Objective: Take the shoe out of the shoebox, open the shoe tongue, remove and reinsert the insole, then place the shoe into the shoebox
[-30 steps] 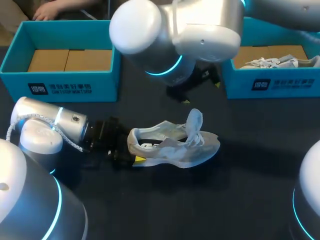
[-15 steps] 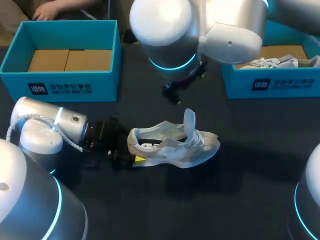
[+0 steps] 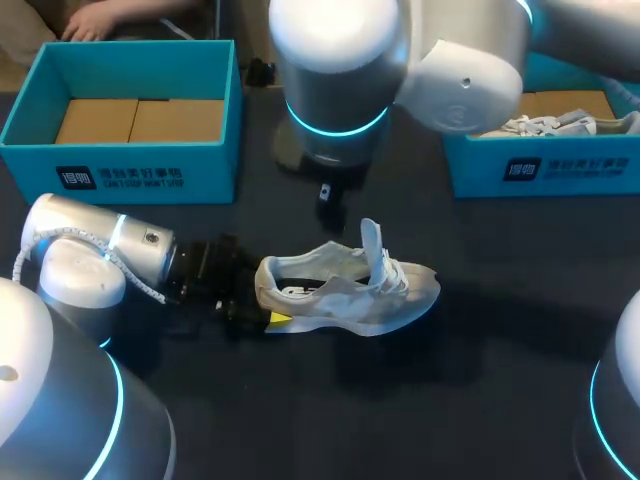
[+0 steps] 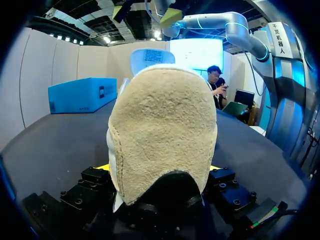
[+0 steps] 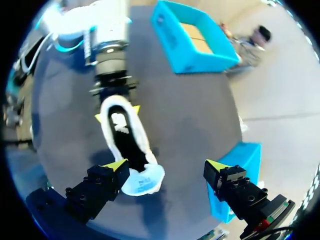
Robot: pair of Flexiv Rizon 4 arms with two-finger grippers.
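Now left claw clamps one shoe by the heel; right claw gapes wide; two shoeboxes.

Right gripper, jaws wide apart, over the shoe; left gripper seemingly clasps its heel.

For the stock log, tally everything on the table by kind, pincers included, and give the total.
Shoeboxes: 2, left shoebox and right shoebox.
Shoes: 2, table shoe and boxed shoe.
Pincers: 2, left pincer shut on the table shoe's heel, right pincer open above it.
Total: 6.
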